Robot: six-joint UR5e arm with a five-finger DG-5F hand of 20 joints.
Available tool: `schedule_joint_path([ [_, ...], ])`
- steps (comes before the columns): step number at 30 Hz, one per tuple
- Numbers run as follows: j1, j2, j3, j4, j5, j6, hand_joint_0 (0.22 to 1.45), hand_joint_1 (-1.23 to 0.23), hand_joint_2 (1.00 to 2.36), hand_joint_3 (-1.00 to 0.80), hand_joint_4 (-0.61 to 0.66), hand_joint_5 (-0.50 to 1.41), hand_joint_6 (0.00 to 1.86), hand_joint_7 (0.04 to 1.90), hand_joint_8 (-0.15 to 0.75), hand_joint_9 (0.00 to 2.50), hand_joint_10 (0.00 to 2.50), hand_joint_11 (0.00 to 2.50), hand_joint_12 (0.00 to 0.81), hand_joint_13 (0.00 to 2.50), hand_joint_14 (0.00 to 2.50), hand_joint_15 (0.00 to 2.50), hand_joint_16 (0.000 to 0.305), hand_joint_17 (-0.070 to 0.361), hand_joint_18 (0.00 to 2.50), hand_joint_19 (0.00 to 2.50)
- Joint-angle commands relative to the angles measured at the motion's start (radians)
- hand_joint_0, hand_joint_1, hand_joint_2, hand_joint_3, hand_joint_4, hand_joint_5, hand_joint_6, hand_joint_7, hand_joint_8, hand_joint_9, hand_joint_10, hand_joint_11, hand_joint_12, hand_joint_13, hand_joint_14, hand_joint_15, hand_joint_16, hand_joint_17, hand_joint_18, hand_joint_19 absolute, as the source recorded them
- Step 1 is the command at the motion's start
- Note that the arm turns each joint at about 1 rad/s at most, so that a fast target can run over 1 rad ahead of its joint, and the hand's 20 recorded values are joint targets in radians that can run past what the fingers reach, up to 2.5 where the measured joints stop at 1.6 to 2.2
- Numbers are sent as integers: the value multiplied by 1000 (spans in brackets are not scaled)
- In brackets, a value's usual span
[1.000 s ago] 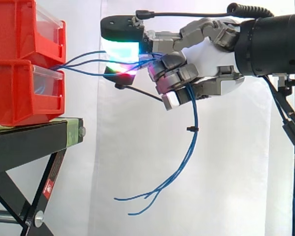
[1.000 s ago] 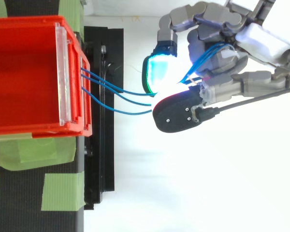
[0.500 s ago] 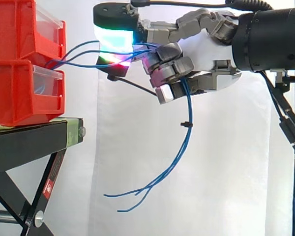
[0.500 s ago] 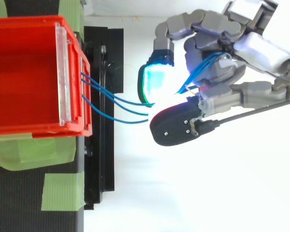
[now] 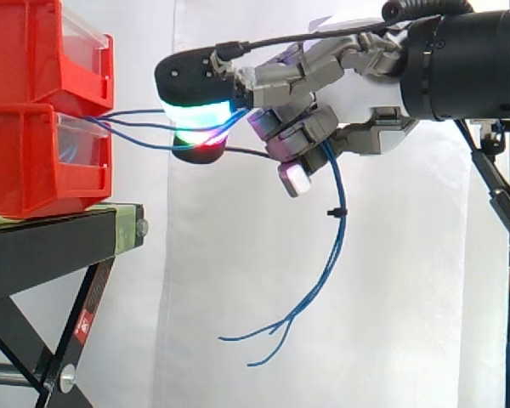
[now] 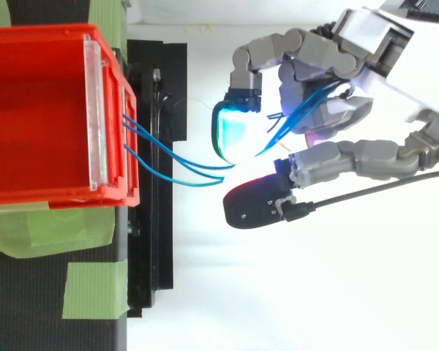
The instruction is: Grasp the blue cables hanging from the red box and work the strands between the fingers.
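Several thin blue cables come out of the front of the red bins and run right into my hand. In the top view the cables leave the red bin and pass between the glowing fingertips. My hand is shut on the strands, fingers curled round them beside the bin. Past the fingers the loose ends hang down and fan out below the hand, with a small black tie on them.
The red bins stand stacked on a black stand with green tape on its top. A white curtain hangs behind. Black cables hang from the arm at the right edge.
My hand has rolled, its dark-backed thumb tip swinging out and lower in the top view. The hanging ends have swung to the right. The cables sag more near the bin.
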Motion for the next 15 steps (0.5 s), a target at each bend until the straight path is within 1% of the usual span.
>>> schedule_joint_path([
  [1,0,0,0,-1,-3,-58,838,-752,1018,-401,227,230,840,1322,427,717,2500,2468,519,1006,2500,1639,60,134,1381,817],
  [2,0,0,0,-1,-3,-73,839,-752,1018,-405,228,230,840,1323,427,717,2500,2468,519,1006,2500,1639,60,134,1381,817],
  [5,0,0,-1,-1,-3,-94,840,-752,1019,-414,226,230,838,1324,427,717,2500,2468,519,1006,2500,1639,60,134,1381,817],
  [8,0,1,2,0,-18,-104,841,-752,1018,-415,226,229,837,1323,427,717,2500,2468,519,1006,2500,1639,60,134,1381,817],
  [10,0,1,20,-4,-30,-111,842,-753,1018,-417,226,229,836,1324,427,717,2500,2468,519,1006,2500,1639,60,134,1381,817],
  [12,-2,1,26,-7,-35,-113,840,-753,1018,-411,227,229,833,1333,427,717,2500,2468,519,1006,2500,1639,60,134,1381,817],
  [14,-6,4,42,-26,-53,-127,844,-753,1017,-420,226,229,837,1323,427,717,2500,2468,519,1006,2500,1639,60,134,1381,817],
  [15,-6,9,43,-33,-58,-131,841,-752,1018,-409,226,229,836,1324,427,717,2500,2468,519,1006,2500,1639,60,134,1381,817],
])
